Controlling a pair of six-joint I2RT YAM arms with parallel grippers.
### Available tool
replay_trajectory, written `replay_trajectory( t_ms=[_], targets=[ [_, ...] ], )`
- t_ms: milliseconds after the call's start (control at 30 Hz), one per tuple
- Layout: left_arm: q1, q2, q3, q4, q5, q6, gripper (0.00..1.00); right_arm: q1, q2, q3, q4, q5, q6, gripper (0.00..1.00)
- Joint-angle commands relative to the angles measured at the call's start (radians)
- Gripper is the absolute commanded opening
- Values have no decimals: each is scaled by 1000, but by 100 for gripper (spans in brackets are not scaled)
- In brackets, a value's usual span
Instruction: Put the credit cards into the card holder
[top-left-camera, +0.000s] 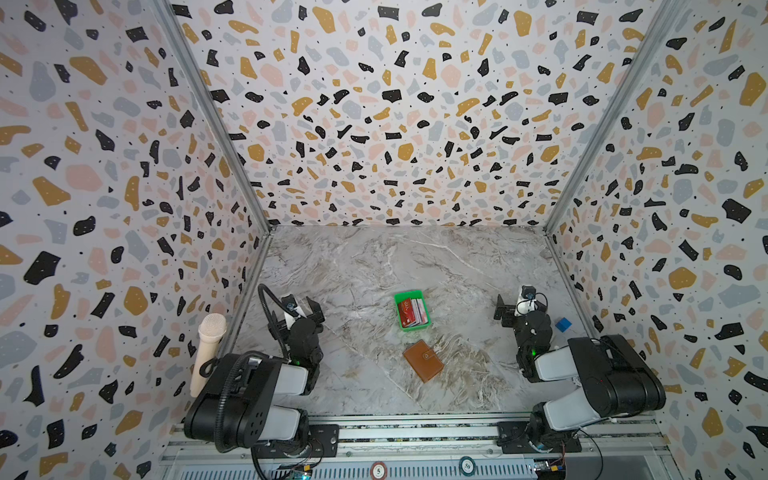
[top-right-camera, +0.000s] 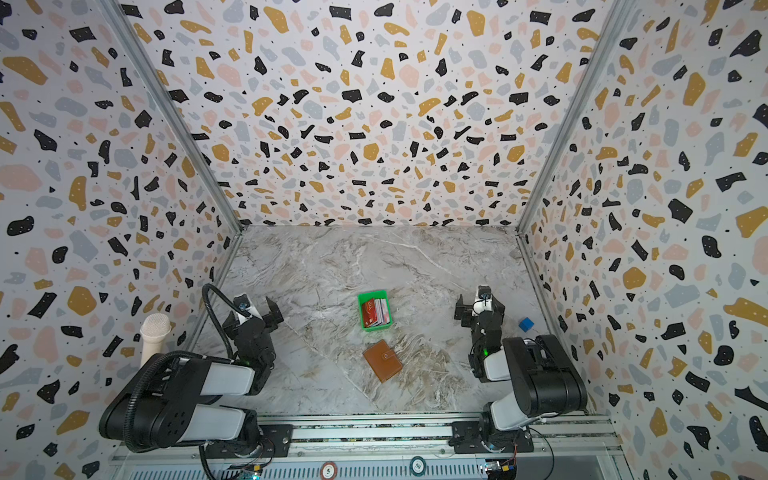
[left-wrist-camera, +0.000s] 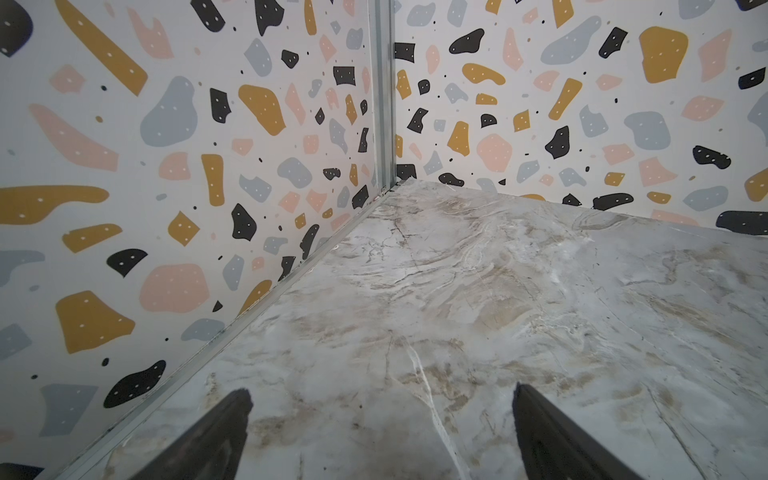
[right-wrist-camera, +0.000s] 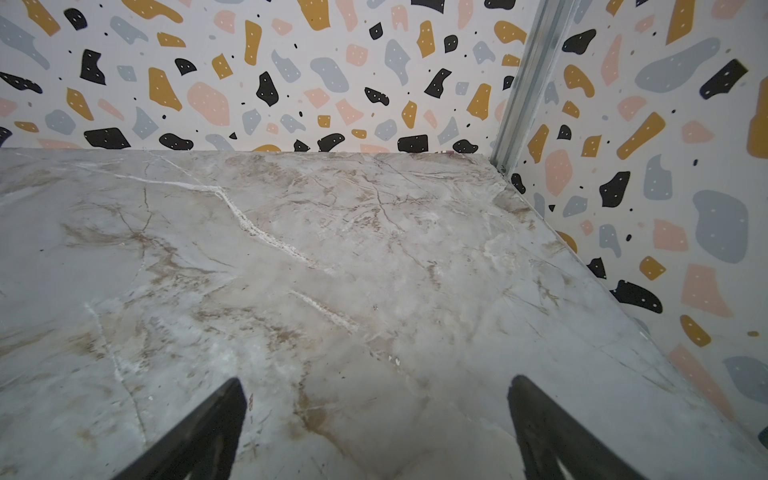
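The left gripper is spread wide and holds nothing, over the table at the left. The right gripper is also spread and empty, at the right side. Between them, in both top views, the credit cards stand on edge in a green tray, with their long axis running near to far. Just nearer lies the card holder, closed. Its long axis goes from far-left to near-right, and the snap tab sits toward its far-right edge. I think the holder must be opened first: one gripper should press on the cover while the other lifts the tab from its free end.
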Motion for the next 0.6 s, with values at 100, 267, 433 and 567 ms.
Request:
replay_trajectory(
  t_ms=[100, 267, 433, 567],
  targets=[
    [4, -10, 18, 33, -1, 8, 100, -2, -19, 16, 24, -1, -10, 99],
    [4, -11, 17, 34, -1, 8, 100, -2, -20, 17, 23, -1, -11, 99],
    [4, -7, 20, 30, 1, 6, 100, -3, -19, 17, 22, -1, -9, 99],
    [-20, -61, 5, 64, -16, 63, 100, -2, -20, 16, 23, 0, -9, 99]
  ],
)
